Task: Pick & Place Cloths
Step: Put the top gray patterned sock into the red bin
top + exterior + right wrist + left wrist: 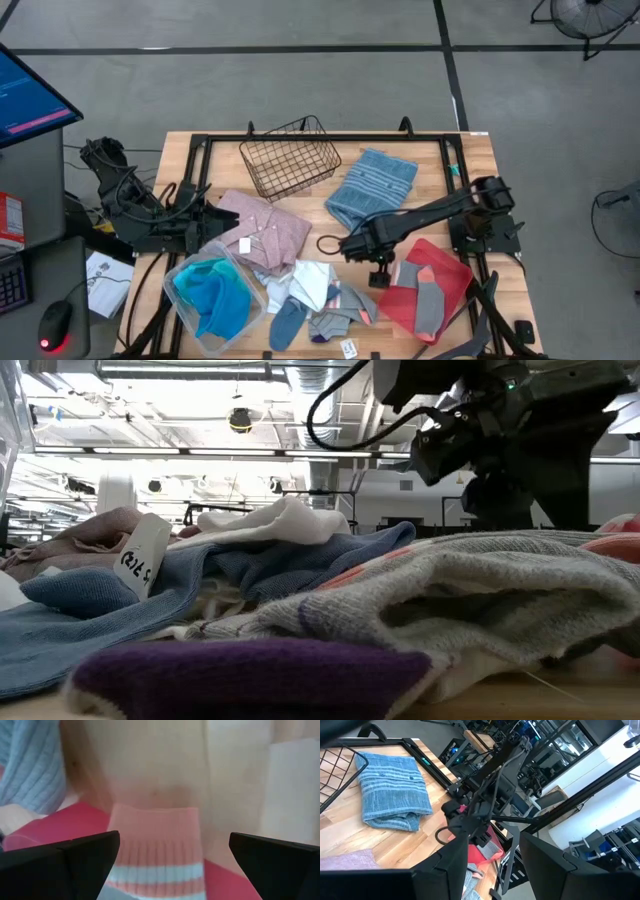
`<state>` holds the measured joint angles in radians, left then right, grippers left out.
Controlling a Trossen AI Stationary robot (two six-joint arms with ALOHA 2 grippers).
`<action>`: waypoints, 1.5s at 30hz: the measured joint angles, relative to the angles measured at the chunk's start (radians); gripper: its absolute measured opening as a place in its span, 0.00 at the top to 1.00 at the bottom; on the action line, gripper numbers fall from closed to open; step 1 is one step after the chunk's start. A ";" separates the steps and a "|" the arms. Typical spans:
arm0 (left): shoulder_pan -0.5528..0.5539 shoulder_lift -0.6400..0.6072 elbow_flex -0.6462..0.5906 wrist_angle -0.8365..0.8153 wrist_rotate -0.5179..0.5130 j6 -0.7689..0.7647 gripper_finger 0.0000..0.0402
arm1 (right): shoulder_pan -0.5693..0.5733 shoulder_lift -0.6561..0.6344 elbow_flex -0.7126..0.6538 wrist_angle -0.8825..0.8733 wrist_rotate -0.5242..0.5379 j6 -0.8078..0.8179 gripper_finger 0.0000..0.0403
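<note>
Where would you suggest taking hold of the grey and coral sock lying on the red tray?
Grip the coral ribbed cuff of the sock, coming straight down. It lies flat on the red tray with the cuff end free, and the open right end effector already straddles it.

Table (470, 165) — pale matt wood; basket (290, 155) — thin black metal wire; striped shirt (375, 185) is smooth woven cloth; socks (470, 595) fuzzy knit; tray (445, 295) smooth red.
</note>
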<state>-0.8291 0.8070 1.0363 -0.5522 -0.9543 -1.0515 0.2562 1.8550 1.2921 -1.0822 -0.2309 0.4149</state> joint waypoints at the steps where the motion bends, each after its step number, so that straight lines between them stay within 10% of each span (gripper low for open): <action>1: 0.000 0.000 0.000 0.000 0.000 0.000 0.59 | 0.000 0.006 -0.006 0.010 -0.014 -0.005 0.08; 10: 0.000 0.000 0.000 0.000 0.002 0.000 0.59 | -0.003 0.072 -0.012 0.027 -0.045 -0.057 0.25; 20: 0.000 0.000 0.000 0.000 0.004 0.000 0.59 | -0.009 0.010 -0.012 0.030 -0.057 -0.094 0.96; 34: 0.000 0.000 0.000 0.000 0.008 0.000 0.59 | 0.216 -0.402 -0.010 -0.083 0.006 0.432 0.99; 45: 0.000 0.000 0.000 0.000 0.007 0.000 0.59 | 0.496 -0.327 -0.010 -0.246 0.202 0.771 0.89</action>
<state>-0.8291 0.8070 1.0363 -0.5518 -0.9474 -1.0512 0.7520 1.5277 1.2816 -1.3281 -0.0289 1.1862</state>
